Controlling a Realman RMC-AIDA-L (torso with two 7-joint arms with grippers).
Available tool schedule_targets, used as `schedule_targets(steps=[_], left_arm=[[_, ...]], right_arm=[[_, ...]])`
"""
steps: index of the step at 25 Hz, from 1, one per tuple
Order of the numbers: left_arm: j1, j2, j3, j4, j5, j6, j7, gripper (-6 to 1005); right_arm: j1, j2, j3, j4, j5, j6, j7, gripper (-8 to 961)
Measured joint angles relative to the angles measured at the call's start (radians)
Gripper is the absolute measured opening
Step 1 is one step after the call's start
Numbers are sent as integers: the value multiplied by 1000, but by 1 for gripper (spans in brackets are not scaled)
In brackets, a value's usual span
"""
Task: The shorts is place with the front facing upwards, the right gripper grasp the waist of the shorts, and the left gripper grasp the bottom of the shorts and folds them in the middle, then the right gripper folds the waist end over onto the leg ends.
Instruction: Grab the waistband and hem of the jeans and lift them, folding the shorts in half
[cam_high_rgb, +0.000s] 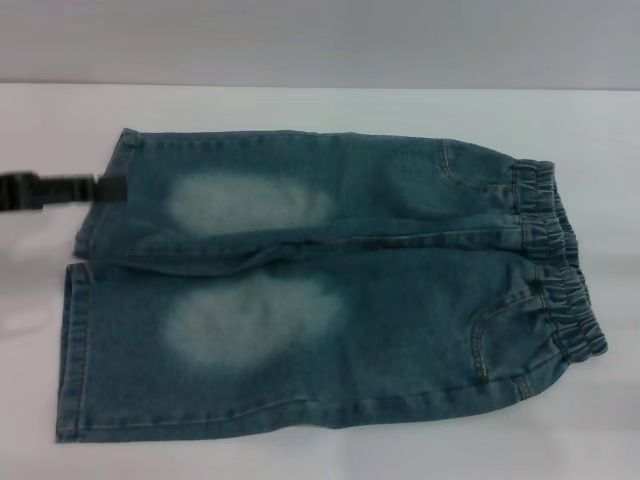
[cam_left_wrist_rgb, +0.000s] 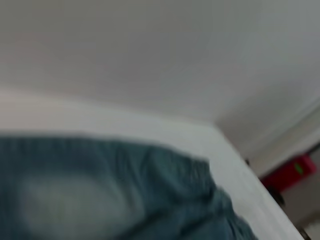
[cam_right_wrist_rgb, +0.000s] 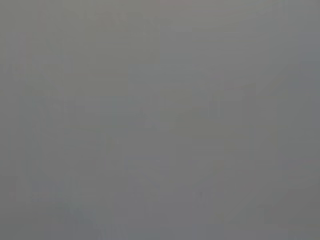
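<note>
The denim shorts (cam_high_rgb: 320, 285) lie flat on the white bench (cam_high_rgb: 300, 105), soft but fairly thick, best pinched at the hems where the left end effector (cam_high_rgb: 108, 188) sits, its grip empty, though whether open or closed is impossible to tell.

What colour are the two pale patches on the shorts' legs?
Faded whitish-blue against darker blue denim shorts, one patch on each leg; clearest in the head view.

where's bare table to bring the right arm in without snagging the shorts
Free strips: the table beyond the shorts, the near-right corner below the waistband, and the right edge. The left side is crowded: the left end effector sits at the far leg's hem.
</note>
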Motion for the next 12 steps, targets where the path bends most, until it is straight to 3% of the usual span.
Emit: schedule_targets(steps=[5,12], left_arm=[[-37,-4,-87,-8,161,125,-106,840],[-43,-11,-98,-8,289,193,-238,840]], right_arm=[[1,0,1,-9,1,9,-18,732],[5,0,3,-22,6,18,-32,732]])
